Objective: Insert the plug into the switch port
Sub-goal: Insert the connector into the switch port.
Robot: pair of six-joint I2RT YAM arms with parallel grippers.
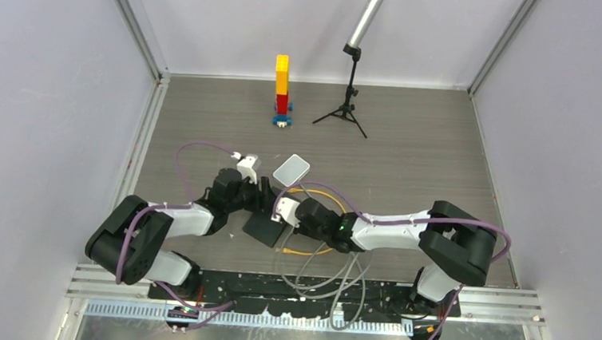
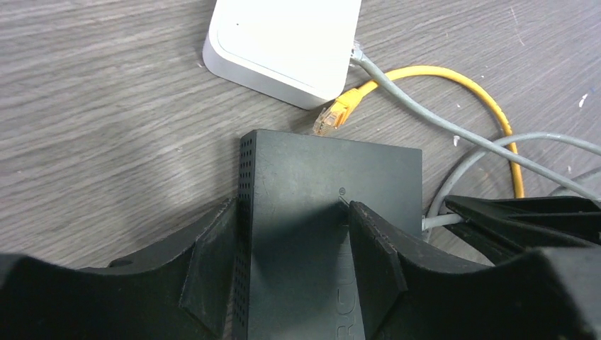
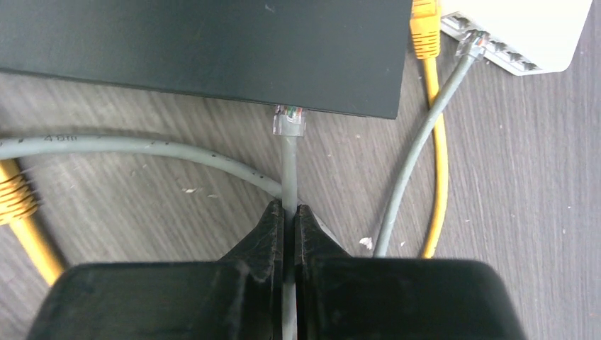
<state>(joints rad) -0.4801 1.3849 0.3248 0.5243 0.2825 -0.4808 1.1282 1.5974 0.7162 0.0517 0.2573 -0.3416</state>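
Nearest you, your right gripper [image 3: 289,212] was pinched narrow on the grey cable [image 3: 289,166], just behind its clear plug [image 3: 289,120]. The plug pointed straight ahead of the fingertips, and its tip met the near edge of the black box [image 3: 212,49]. Whether it sat inside a socket there could not be told.

Your left gripper [image 2: 292,212] had its jaws spread over the same black box. One finger lay along the perforated side and the other over the top face. You could not tell from the wrist view whether either one pressed on it.

Just beyond the black box lay the white box [image 2: 283,42], flat on the table. Its row of ports [image 3: 500,49] faced the right gripper, ahead of it and off to its right. A second grey cable [image 3: 425,142] ran to that row, and a loose yellow plug [image 2: 339,113] lay between the two boxes.

Well apart, at the far end of the table [image 1: 443,148], stood a block tower [image 1: 281,89] and a small tripod [image 1: 349,101].
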